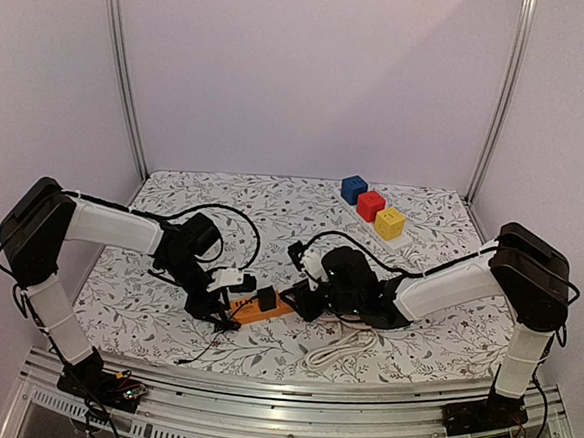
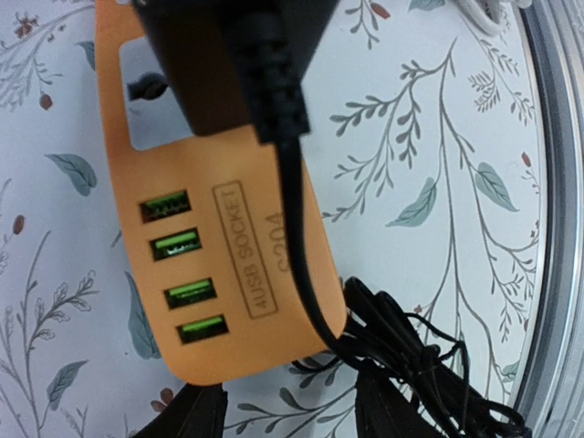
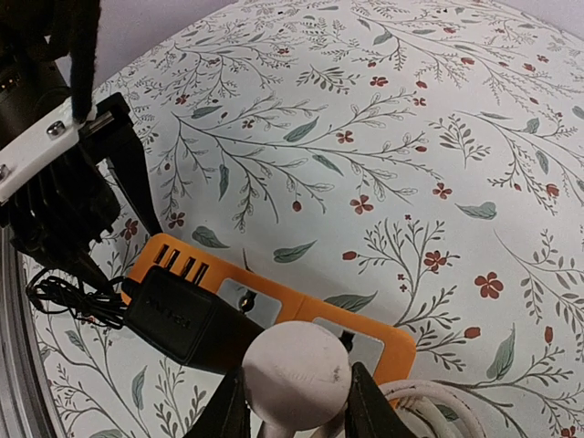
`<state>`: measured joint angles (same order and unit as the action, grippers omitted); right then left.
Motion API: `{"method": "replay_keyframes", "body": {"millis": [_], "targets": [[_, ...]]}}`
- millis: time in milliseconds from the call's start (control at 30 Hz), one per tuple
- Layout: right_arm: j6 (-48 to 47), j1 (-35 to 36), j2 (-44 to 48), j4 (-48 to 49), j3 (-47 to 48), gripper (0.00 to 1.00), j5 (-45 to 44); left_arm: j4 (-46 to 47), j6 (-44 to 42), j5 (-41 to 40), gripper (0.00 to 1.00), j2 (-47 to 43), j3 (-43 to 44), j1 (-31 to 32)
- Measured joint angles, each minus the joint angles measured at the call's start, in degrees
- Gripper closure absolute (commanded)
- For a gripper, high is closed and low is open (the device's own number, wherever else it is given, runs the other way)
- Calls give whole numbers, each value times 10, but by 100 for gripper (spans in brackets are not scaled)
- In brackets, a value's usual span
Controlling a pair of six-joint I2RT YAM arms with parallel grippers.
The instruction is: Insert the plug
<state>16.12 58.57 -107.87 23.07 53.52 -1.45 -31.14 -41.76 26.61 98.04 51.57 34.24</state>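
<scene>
Top view: the flat orange plastic power strip [image 1: 256, 310] lies towards the near edge of the floral table [image 1: 165, 320], between the arms, with a black block adapter [image 1: 267, 299] plugged in.

Left wrist view: the left claw [image 2: 287, 412] is part open by the strip's end near four green USB ports [image 2: 187, 283].

Right wrist view: the right claw [image 3: 297, 397] pinches the round white plug [image 3: 294, 365] over the strip, right of the adapter; contact unclear.

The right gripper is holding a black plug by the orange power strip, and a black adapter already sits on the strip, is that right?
Not quite: the plug in the right gripper is white, not black, as the right wrist view shows. It is held by the orange power strip, and a black adapter does sit on the strip.
</scene>
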Motion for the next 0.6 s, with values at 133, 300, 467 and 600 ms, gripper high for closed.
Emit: {"method": "replay_keyframes", "body": {"millis": [133, 300, 467, 600], "targets": [[-4, 0, 0, -12, 5, 100, -16, 0, 0, 0, 52, 0, 0, 0], [-6, 3, -1, -13, 7, 100, -30, 0, 0, 0, 52, 0, 0, 0], [-14, 7, -3, -21, 14, 100, -42, 0, 0, 0, 52, 0, 0, 0], [-19, 7, -2, -23, 14, 100, -43, 0, 0, 0, 52, 0, 0, 0]]}}
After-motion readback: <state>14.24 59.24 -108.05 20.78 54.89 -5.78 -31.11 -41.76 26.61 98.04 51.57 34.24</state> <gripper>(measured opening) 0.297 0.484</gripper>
